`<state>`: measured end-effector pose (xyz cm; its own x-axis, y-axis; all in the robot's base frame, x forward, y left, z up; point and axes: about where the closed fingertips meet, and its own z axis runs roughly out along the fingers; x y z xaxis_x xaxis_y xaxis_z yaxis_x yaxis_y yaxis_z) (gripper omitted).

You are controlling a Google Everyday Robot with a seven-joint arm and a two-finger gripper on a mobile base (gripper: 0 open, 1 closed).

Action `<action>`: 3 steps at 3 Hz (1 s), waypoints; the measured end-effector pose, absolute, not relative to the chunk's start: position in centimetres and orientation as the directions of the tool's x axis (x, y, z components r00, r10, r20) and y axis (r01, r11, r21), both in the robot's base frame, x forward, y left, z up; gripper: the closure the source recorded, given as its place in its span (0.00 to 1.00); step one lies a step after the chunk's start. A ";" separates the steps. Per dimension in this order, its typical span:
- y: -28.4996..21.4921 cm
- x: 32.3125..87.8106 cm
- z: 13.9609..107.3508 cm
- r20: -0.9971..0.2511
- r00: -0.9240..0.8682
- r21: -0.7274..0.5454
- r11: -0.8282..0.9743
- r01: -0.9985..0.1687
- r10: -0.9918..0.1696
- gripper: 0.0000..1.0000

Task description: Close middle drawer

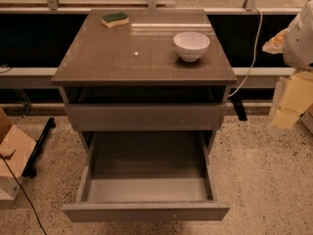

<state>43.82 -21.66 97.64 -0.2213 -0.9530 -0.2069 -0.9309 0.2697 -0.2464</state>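
Gripper (289,104) at far right edge of frame, pale yellowish, blurred, hanging beside the cabinet's (144,58) right side at about the level of the top drawer (145,115), well apart from any drawer; open. Above it a white rounded arm section (301,40), partly cut off by the frame edge. A white cable (253,53) runs down behind the cabinet's right rear corner. Cabinet grey-brown with a glossy top; a white bowl (191,45) stands on it right of centre, a green-and-yellow sponge (115,19) lies near the back left. Top drawer sits a little forward, with a dark gap between it and the top. Middle drawer (145,212) directly below, pulled far out toward the camera: wide shallow box, plain flat front with no handle, grey floor and side walls in full view, front panel near the bottom edge of frame. Lowest drawer hidden beneath it. Speckled floor (254,180) all round; a cardboard box (12,153) at left with a black cable (22,199) trailing beside it.
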 end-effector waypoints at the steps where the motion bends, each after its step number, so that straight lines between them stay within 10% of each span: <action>1: -21.7 43.8 97.6 -0.207 -0.221 -0.246 0.270 -0.931 -0.953 0.00; 3: -22.1 44.6 95.4 -0.229 -0.198 -0.246 0.254 -0.936 -0.953 0.48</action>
<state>44.57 -22.06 95.45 -0.1980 -0.9530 -0.2292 -0.9355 0.2535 -0.2461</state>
